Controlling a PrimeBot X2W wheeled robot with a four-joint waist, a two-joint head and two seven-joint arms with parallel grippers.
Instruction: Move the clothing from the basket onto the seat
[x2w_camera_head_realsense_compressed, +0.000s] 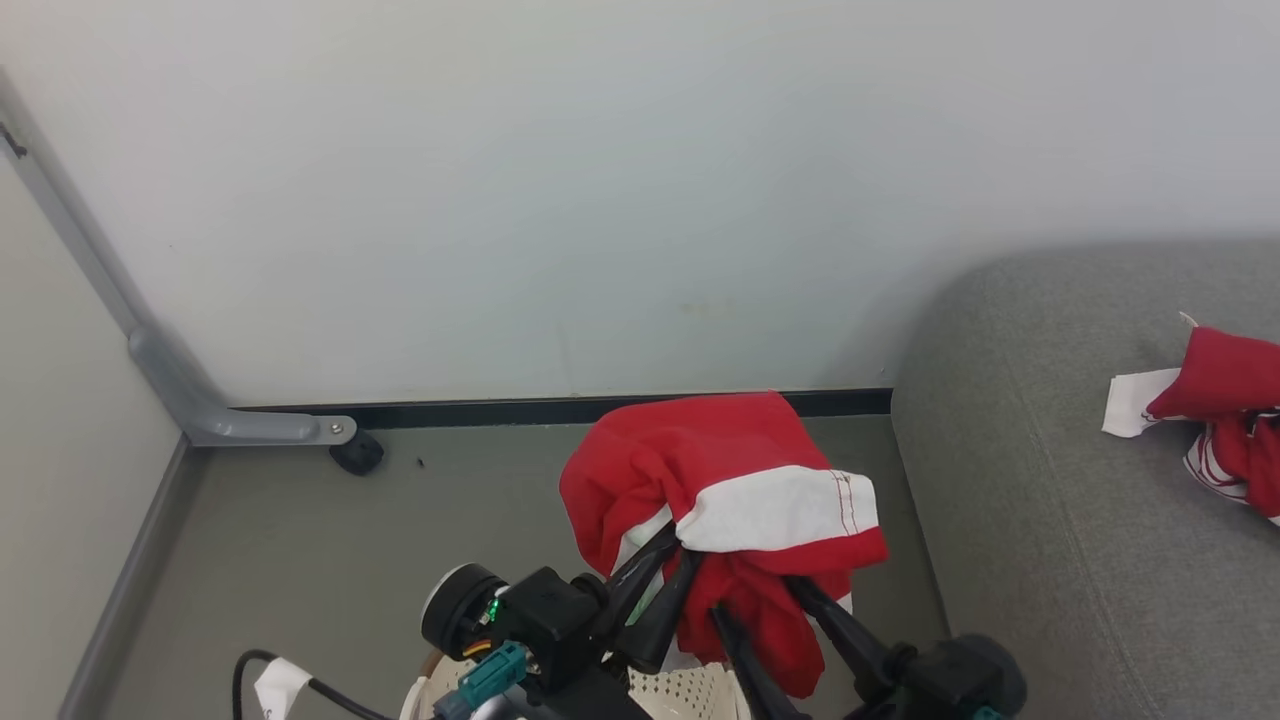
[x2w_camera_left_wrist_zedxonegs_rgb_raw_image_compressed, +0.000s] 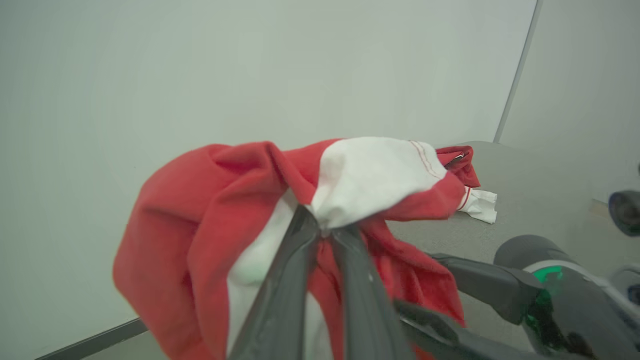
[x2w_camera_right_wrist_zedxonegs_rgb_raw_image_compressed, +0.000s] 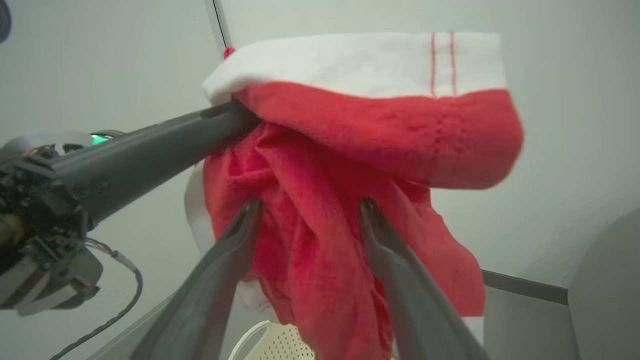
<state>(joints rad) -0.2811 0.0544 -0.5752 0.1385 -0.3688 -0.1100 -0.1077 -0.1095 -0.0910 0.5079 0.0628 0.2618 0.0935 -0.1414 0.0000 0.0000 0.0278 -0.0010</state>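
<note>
A red garment with a white panel (x2w_camera_head_realsense_compressed: 720, 480) hangs in the air above the basket (x2w_camera_head_realsense_compressed: 690, 692), whose cream perforated rim shows at the bottom edge. My left gripper (x2w_camera_head_realsense_compressed: 680, 540) is shut on this clothing where the white panel begins (x2w_camera_left_wrist_zedxonegs_rgb_raw_image_compressed: 320, 225). The right gripper (x2w_camera_head_realsense_compressed: 752, 597) is open, its two fingers straddling the hanging red folds (x2w_camera_right_wrist_zedxonegs_rgb_raw_image_compressed: 307, 205) just below the left gripper's hold. The grey seat (x2w_camera_head_realsense_compressed: 1080, 500) lies to the right. On it rests another red and white garment (x2w_camera_head_realsense_compressed: 1220, 420).
A pale wall with a black skirting strip (x2w_camera_head_realsense_compressed: 560, 410) stands close behind. A grey metal leg with a black caster (x2w_camera_head_realsense_compressed: 355, 455) sits on the grey-green floor at left. A black cable with a white tag (x2w_camera_head_realsense_compressed: 280, 685) trails near the basket.
</note>
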